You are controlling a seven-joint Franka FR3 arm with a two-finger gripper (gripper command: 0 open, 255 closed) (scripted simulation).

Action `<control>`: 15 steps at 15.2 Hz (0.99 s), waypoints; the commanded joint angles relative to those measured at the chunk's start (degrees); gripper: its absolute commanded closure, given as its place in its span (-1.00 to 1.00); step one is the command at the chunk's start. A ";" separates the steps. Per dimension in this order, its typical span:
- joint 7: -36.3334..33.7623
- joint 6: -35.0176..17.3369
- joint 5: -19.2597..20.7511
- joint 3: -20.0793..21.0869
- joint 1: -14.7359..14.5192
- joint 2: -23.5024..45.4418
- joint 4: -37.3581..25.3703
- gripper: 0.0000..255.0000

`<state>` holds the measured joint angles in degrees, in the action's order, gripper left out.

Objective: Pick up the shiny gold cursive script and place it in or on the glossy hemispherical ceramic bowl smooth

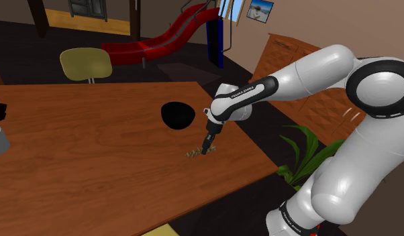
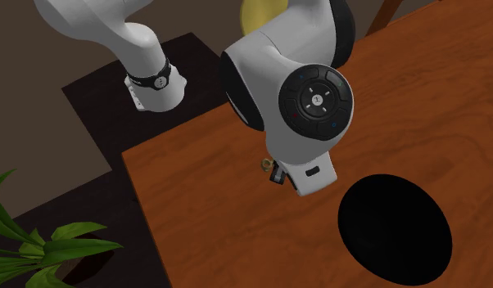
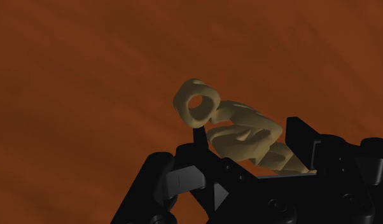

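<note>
Grasp | I had the gripper (image 1: 207, 149) clenched on the script (image 3: 241, 130), which lay flat on the tabletop (image 1: 93, 154), hence the low reach | bowl (image 1: 178, 114) near, just above and slightly left of it in the shoulder view | not yet lifted

Both exterior views overlook the wooden table (image 1: 93, 161).

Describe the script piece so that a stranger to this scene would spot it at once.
On the brown wooden table, find the black bowl, then the black gripper reaching down beside it. At the gripper's tip lies a small tan-gold piece of looping cursive script, pale and twisty where the bowl next to it is plain, round and dark.
</note>
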<state>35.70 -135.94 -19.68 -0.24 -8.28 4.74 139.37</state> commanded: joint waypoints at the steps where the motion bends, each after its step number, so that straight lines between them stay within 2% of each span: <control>1: -0.01 -0.02 0.00 0.00 0.00 0.01 -0.01 1.00; 6: -0.01 -0.02 0.00 0.00 0.00 0.01 0.00 1.00; 15: -2.62 6.72 2.21 -0.34 0.19 -5.64 -1.35 1.00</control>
<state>33.36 -130.06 -17.72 -0.55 -8.12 -0.47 138.44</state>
